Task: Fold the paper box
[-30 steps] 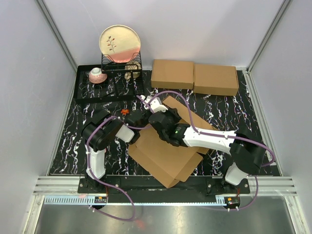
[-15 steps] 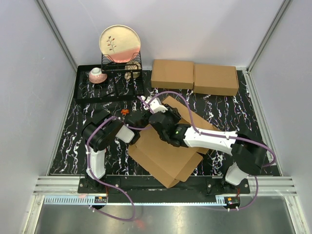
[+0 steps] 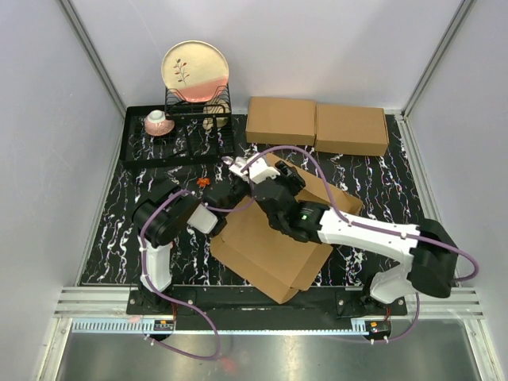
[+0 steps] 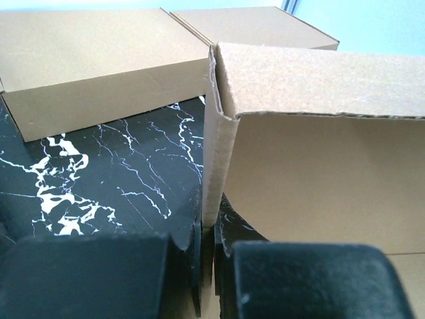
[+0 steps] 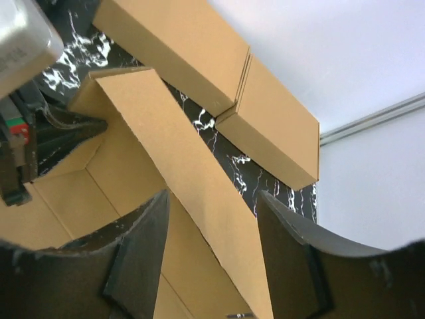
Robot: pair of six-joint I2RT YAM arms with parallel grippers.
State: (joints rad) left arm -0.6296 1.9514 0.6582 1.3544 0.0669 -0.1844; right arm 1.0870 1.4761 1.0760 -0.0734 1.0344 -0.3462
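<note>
Your paper box (image 3: 270, 250) sits mid-counter (image 3: 115, 230): plain brown corrugated, half-folded, one wall standing up. Left claw (image 4: 207, 249) is clenched on a thin corner flap. Right claw (image 5: 212, 203) is spread wide, straddling the raised wall. Two flat boxes (image 3: 316, 125) lie behind.

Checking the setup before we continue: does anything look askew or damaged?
Only the paper box: it lies diagonal to the mat, unlike the two closed boxes squared along the back, and its near corner pokes past the mat's front edge. No tears or spills show.
</note>
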